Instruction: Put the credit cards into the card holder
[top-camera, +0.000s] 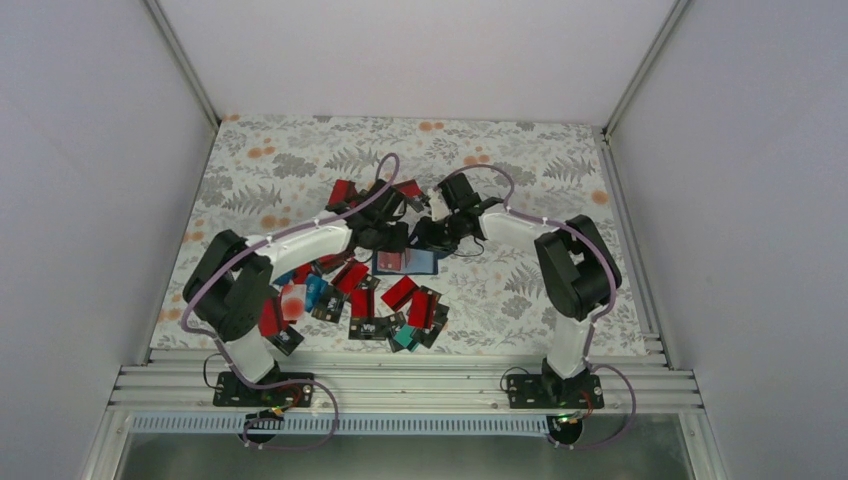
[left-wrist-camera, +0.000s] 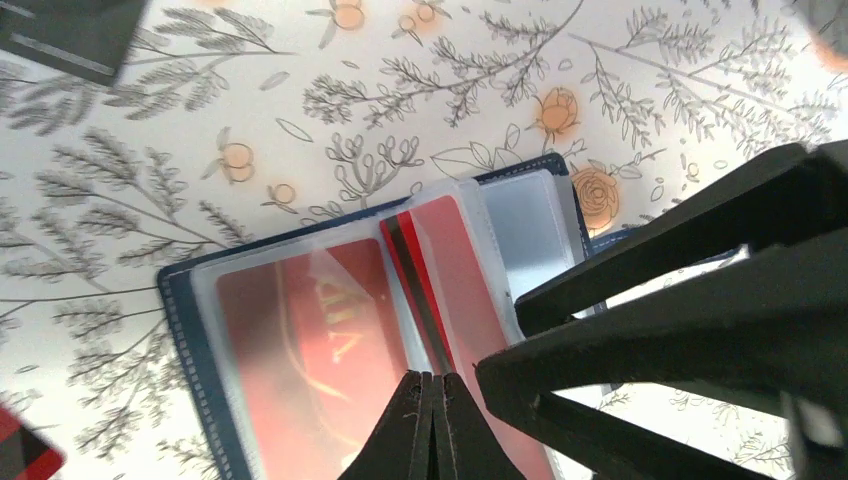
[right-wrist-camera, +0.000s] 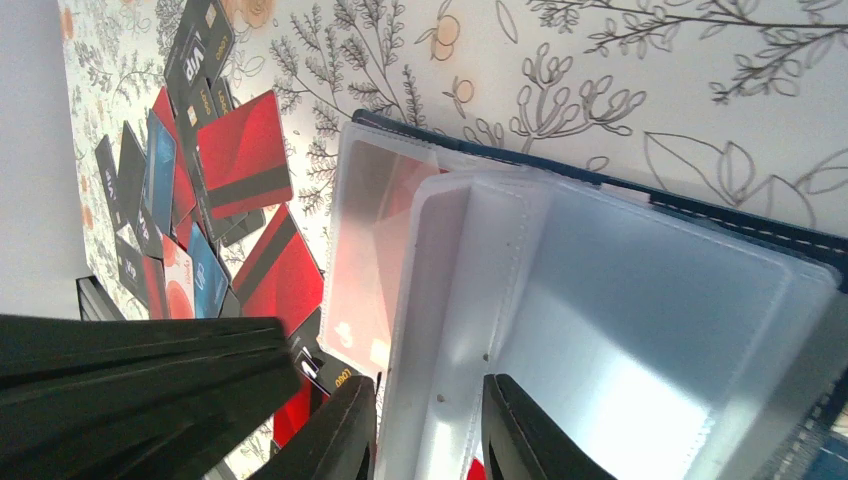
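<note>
The flower-print tabletop (top-camera: 560, 170) carries everything. Seen from above, the credit cards (top-camera: 400, 293) lie in a loose heap from 6 to 8 o'clock of the card holder (top-camera: 425, 264), with a few more at 11 o'clock. The holder sits open and flat near the middle.

Expect the holder to be light and floppy, likely to skate on the cloth unless you pin it. Its clear sleeves (right-wrist-camera: 640, 330) look limp and slick, so a mouth will probably collapse if nothing props it. Hold a sleeve by its free edge, not by the stitched spine.

Your right tool (right-wrist-camera: 428, 385) comes in from 2 o'clock, jaws partly closed on a sleeve leaf. Your left tool (left-wrist-camera: 432, 378) comes from 10 o'clock, clenched with nothing between its fingers, its tip hovering over a red striped card (left-wrist-camera: 450, 270) at the sleeve mouth. I cannot tell how deep that card sits.

The cards should be stiff, thin and slippery. Lying flat they give no purchase, so take one by a short end where it overhangs a neighbour, and push it home edge-on.
</note>
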